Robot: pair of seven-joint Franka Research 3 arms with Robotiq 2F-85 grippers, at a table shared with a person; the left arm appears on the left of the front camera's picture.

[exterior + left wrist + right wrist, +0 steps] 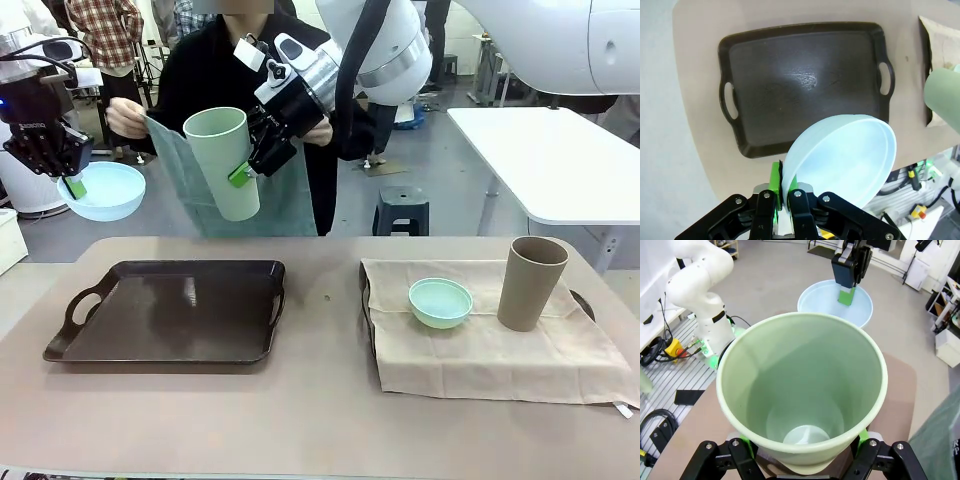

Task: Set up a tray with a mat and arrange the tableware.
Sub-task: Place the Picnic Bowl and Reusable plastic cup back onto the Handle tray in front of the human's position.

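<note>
- While the dark tray (165, 312) lies bare, the person holds a green mat (200, 190) above the far edge, seemingly to lay it first.
- Left gripper (72, 185) pinches the pale blue bowl (105, 192) by its rim, raised aside.
- Right gripper (243, 172) clamps the light green cup (225, 160), lifted clear.

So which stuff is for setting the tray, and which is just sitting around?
For the job: dark tray, beige mat, pale blue bowl, light green cup, mint bowl, brown cup, teal cloth.
Just around: stool, white table.
</note>
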